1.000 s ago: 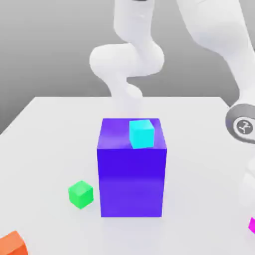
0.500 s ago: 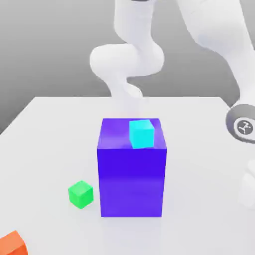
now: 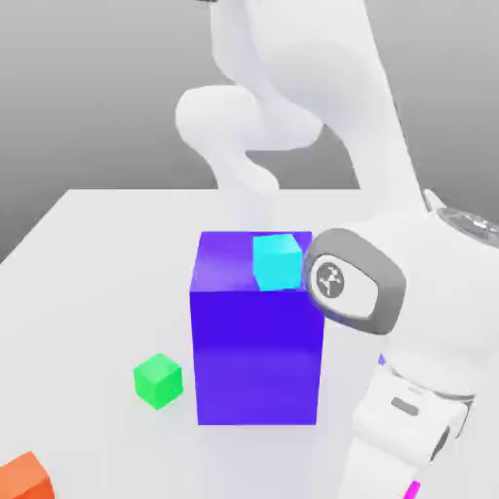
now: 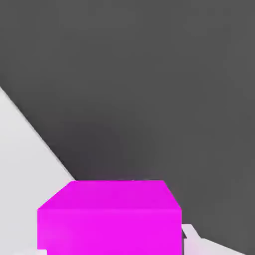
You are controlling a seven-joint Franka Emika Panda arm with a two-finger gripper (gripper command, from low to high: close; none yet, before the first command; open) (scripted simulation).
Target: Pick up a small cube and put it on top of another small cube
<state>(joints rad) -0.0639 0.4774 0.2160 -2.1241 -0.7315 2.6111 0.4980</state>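
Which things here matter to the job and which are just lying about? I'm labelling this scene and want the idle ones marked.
Part of the job:
- magenta cube, held in the end effector
- green cube, the one to stack on

Just lying about:
- orange cube
- cyan cube, on the blue block
- blue block

On the white worktop [image 3: 97, 292] stands a big blue-purple block [image 3: 257, 356]. The green cube [image 3: 158, 380] lies near it, toward the exterior view's left; the orange cube [image 3: 25, 479] sits farther from the block that way.
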